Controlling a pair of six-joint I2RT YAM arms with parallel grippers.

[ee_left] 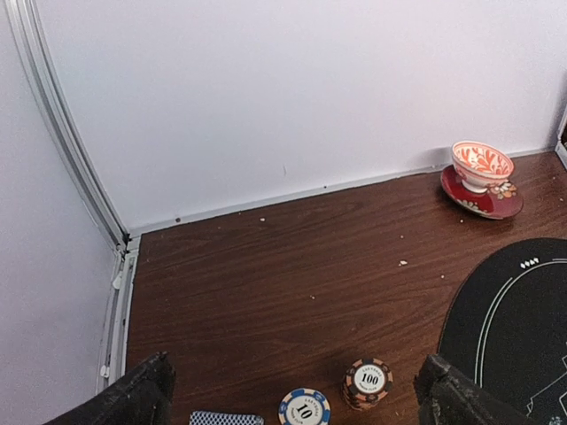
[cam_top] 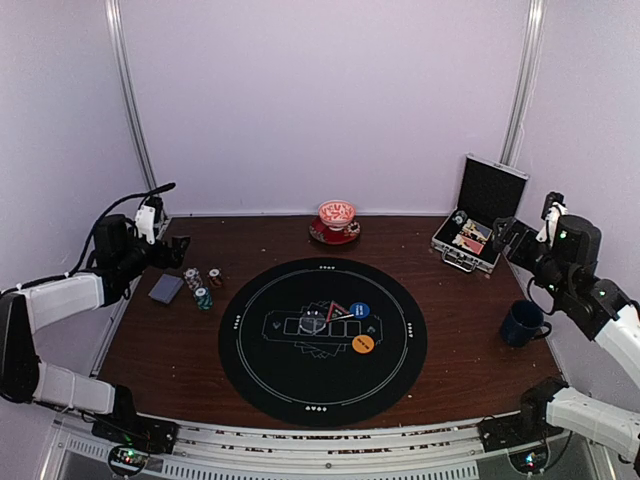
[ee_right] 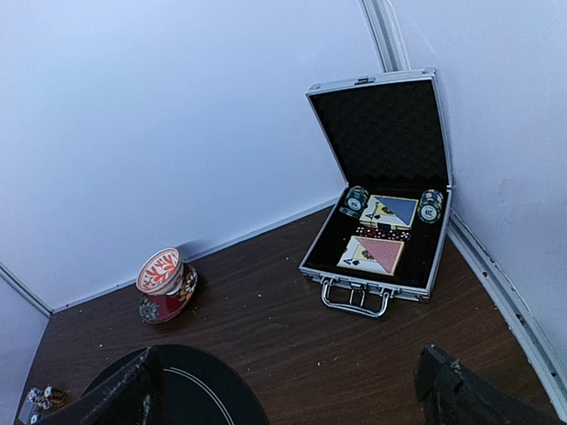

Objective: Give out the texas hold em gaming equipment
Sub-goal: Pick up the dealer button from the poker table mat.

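- Left hand (cam_top: 180,250) opened wide, empty; three chip stacks (cam_top: 203,297), one card deck (cam_top: 165,289) placed just beside it.
- Right hand (cam_top: 503,236) opened wide, empty; two chip stacks in the open case.

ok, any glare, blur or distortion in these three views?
Top external: soft even light, no glare, print on the black mat too small to read. Left wrist: sharp, chip stack reads 100; corner rail bows, wide-angle. Right wrist: tilted view, open case lining dark, no detail.
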